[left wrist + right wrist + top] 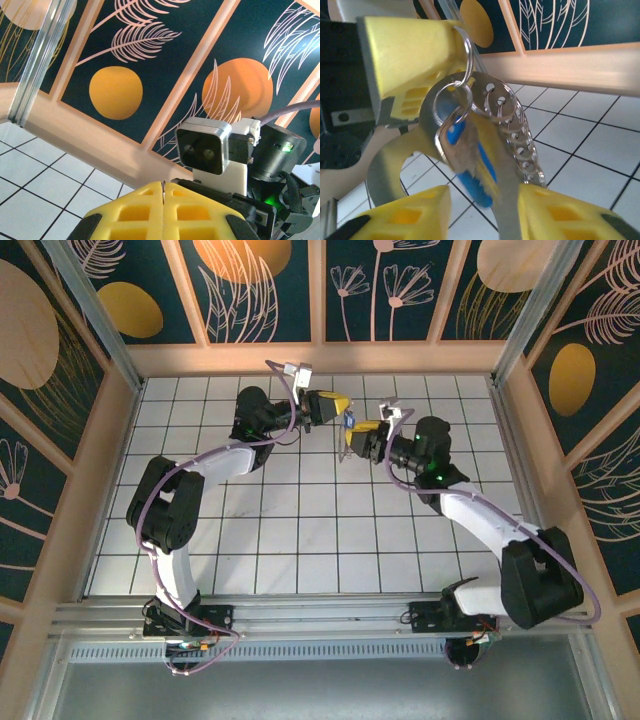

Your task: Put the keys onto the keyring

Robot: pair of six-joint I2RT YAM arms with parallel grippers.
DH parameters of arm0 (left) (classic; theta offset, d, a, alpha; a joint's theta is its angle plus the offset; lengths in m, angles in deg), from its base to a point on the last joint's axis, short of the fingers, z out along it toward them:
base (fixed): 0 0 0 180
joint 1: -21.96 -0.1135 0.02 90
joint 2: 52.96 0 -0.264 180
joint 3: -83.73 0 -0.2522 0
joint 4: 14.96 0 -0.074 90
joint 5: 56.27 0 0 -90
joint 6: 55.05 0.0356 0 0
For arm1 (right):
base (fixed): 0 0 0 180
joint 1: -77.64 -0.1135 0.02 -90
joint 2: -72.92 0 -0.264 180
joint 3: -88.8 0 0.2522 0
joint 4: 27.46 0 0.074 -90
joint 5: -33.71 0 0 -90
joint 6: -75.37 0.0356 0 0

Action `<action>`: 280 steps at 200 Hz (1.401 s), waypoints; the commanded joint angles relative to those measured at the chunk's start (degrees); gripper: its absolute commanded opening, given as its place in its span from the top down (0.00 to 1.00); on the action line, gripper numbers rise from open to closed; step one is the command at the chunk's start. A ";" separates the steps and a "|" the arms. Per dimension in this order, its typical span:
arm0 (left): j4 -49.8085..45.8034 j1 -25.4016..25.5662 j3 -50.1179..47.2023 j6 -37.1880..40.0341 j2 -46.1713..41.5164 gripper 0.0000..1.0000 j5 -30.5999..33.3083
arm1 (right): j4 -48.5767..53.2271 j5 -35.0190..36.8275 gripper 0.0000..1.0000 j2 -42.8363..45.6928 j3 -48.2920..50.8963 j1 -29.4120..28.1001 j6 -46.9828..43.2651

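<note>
Left gripper (164,196) pinched shut on keyring (468,50); keys (470,160) hang lengthwise beneath, between right gripper's (482,212) parted, empty fingers

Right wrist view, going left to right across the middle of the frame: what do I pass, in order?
left gripper → blue-headed key → chain of metal rings
</note>
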 commanded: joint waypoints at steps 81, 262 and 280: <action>4.69 0.19 -0.42 -1.22 -1.27 1.00 0.97 | -10.80 -3.80 0.53 2.15 -2.67 5.88 12.83; 17.79 0.38 -4.29 -15.39 0.21 1.00 10.65 | -40.85 -6.21 0.58 -13.33 -4.94 5.65 39.31; 17.60 0.47 -4.29 -15.28 0.23 1.00 10.76 | -40.78 -6.11 0.58 -13.80 -5.48 4.96 39.03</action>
